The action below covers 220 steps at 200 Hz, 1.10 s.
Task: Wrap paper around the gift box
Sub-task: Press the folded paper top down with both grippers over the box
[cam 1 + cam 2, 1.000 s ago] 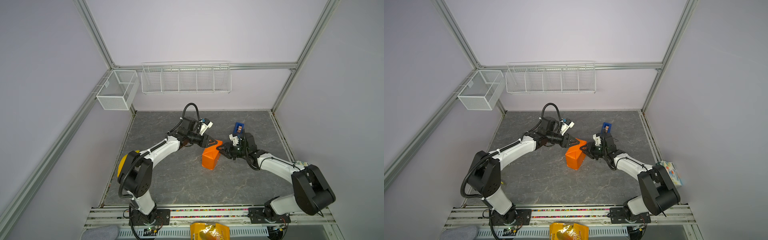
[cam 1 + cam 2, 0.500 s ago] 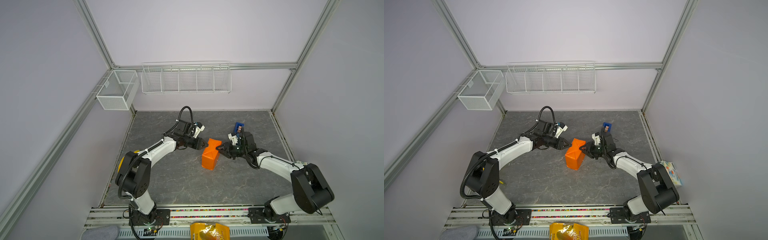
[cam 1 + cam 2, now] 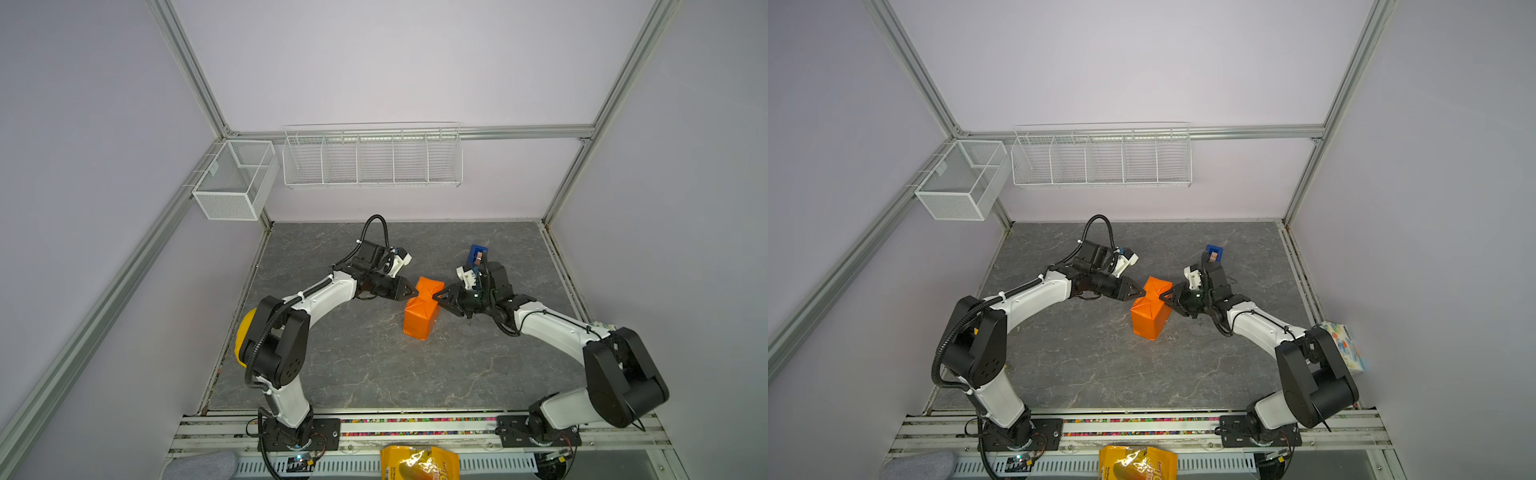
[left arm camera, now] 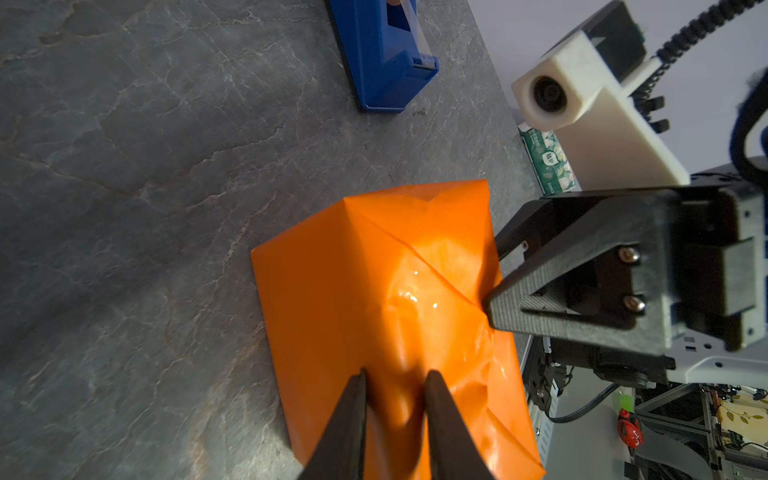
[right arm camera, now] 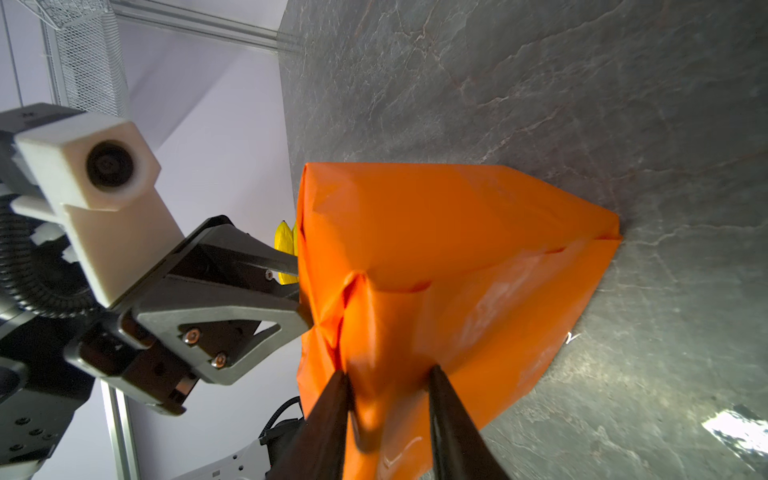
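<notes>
The orange paper (image 3: 420,316) (image 3: 1148,313) is folded into a standing parcel in the middle of the grey table; the gift box is hidden inside it. My left gripper (image 3: 413,294) (image 3: 1143,293) meets the parcel's upper left side, where the paper is pinched into a waist. In the left wrist view its jaws (image 4: 395,374) are closing on a raised fold of the paper (image 4: 374,282). My right gripper (image 3: 435,297) (image 3: 1162,297) comes in from the opposite side. In the right wrist view that gripper (image 5: 388,372) is partly open around a fold of the paper (image 5: 436,232).
A blue tape dispenser (image 3: 477,254) (image 4: 382,54) stands behind the right gripper. Yellow bananas (image 3: 242,340) lie by the left arm's base. A yellow snack bag (image 3: 419,463) lies past the front rail, and a tissue pack (image 3: 1343,345) sits at the right edge. Wire baskets (image 3: 372,156) hang on the back wall.
My left gripper drew back from over the parcel's top, came to its left side, and its jaws narrowed on the paper. The right gripper has barely moved.
</notes>
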Motion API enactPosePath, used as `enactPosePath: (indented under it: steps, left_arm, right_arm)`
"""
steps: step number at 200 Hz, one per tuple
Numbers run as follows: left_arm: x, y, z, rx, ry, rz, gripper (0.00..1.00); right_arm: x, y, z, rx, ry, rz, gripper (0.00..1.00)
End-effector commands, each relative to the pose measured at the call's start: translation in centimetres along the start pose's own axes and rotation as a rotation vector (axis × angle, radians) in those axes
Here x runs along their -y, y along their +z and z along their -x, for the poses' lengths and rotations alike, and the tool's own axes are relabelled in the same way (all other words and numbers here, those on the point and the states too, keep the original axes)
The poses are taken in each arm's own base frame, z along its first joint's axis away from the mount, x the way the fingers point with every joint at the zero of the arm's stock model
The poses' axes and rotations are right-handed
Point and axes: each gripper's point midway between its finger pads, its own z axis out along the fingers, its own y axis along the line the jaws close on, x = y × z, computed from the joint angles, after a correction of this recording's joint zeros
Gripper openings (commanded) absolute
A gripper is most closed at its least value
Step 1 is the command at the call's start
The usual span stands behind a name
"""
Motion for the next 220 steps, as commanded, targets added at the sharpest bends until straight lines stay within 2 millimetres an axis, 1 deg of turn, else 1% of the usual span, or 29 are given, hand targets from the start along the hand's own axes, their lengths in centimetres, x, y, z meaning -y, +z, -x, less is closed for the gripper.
enactPosePath:
  steps: [1,25,45,74,90,103,121,151,179,201,220]
  left_arm:
    - [-2.2,1.6,-3.7,-0.114,-0.084,0.1,0.23]
    - [-2.8,1.6,-4.3,-0.124,-0.124,0.135,0.21]
    - [-3.0,1.9,-4.6,-0.13,-0.156,0.139,0.2]
    - [-3.2,2.1,-5.0,-0.136,-0.16,0.164,0.2]
    - [-3.3,2.1,-5.2,-0.141,-0.163,0.169,0.2]
    - [-3.3,2.1,-5.2,-0.141,-0.165,0.171,0.2]
    - [-3.2,2.0,-5.2,-0.141,-0.165,0.172,0.19]
    - [-3.3,2.0,-5.4,-0.147,-0.168,0.177,0.19]
    - [-3.1,1.9,-5.4,-0.147,-0.169,0.181,0.19]
    - [-2.9,1.6,-5.3,-0.141,-0.165,0.193,0.18]
    - [-3.0,1.3,-5.4,-0.136,-0.184,0.224,0.19]
  right_arm:
    - [1.9,-0.8,-1.8,-0.033,0.019,-0.107,0.4]
    - [0.5,-1.4,-1.1,-0.006,0.0,-0.089,0.53]
    - [-0.3,-1.4,-0.2,0.011,0.006,-0.074,0.59]
    - [-1.3,-1.4,1.2,0.05,0.026,-0.03,0.61]
    - [-1.3,-1.5,1.8,0.063,0.039,-0.03,0.62]
    - [-0.9,-1.4,2.3,0.071,0.058,-0.036,0.62]
    - [0.0,-1.2,2.8,0.081,0.091,-0.057,0.62]
    - [1.2,-0.4,3.3,0.075,0.114,-0.08,0.59]
    - [2.4,0.2,3.0,0.054,0.118,-0.105,0.5]
    - [2.7,0.5,2.9,0.041,0.107,-0.11,0.42]
    - [2.9,0.5,2.5,0.019,0.104,-0.116,0.39]
